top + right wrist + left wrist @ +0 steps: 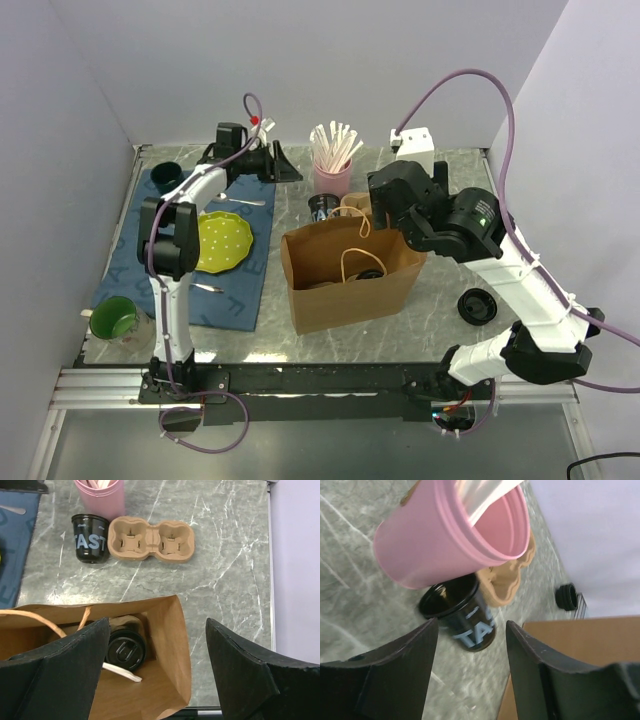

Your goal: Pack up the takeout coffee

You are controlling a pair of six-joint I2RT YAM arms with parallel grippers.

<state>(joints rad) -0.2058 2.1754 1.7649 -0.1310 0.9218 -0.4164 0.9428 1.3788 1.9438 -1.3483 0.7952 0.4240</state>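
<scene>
A brown paper bag (350,275) stands open mid-table. Inside it sits a lidded black coffee cup (125,650) with a bag handle (122,672) beside it. My right gripper (157,625) hovers open above the bag's right end (392,222), holding nothing. Behind the bag stand a second black cup (91,537) without a lid, a cardboard cup carrier (150,541) and a pink cup (102,495) of stirrers. My left gripper (471,625) is at the back (288,165), open and empty, facing the lidless black cup (460,612) under the pink cup (450,535).
A loose black lid (477,305) lies right of the bag. The white box (413,150) at the back is part of my right arm. On the left, a blue mat (235,295) carries a yellow-green plate (222,240) and cutlery, with a dark cup (165,175) behind and a green cup (115,318) in front.
</scene>
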